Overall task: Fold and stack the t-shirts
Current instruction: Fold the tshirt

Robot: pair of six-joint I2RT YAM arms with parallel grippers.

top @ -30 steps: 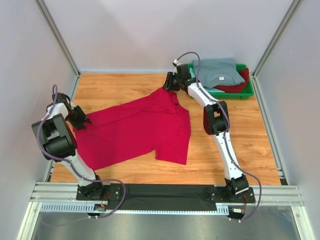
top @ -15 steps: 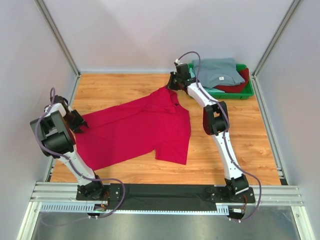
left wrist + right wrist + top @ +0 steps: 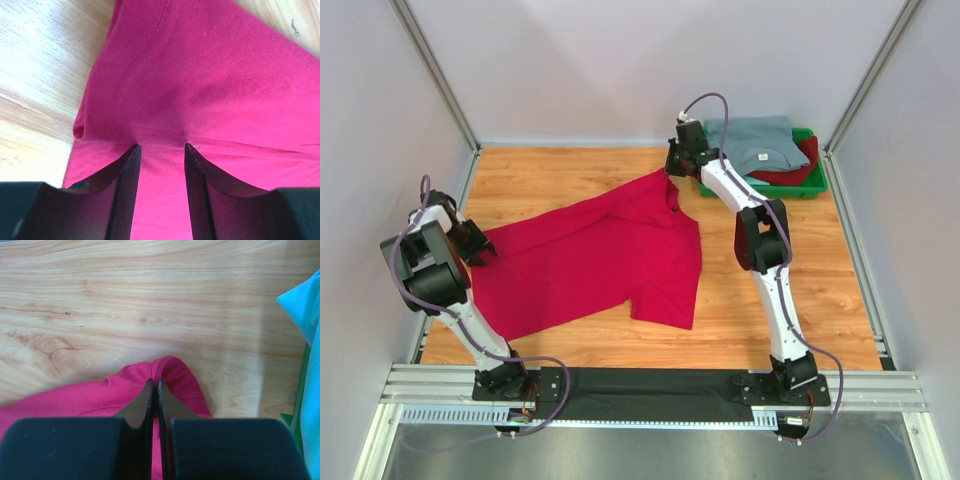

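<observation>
Crimson cloth is lying spread across the middle of the table [image 3: 570, 170]. We are touching the red tee [image 3: 600, 260] at two points well apart, which we judge is meant to draw it flat before the first fold. Our right claw [image 3: 154, 385] is pinching a small hump of the edge at the tee's 1 o'clock end. Its jaws are all but together with only thin cloth between them, near the tray [image 3: 817, 191] at the table's 2 o'clock corner. Our left claw [image 3: 160, 147] is sitting at the tee's 9 o'clock edge, jaws partly parted. Both tips are pressing on the cloth beside a stitched hem, and a slight pucker is running between them, but nothing is clamped. With a grey tee [image 3: 760, 140] and a dark red tee [image 3: 802, 176] lying in the tray, we judge the task is only beginning.
</observation>
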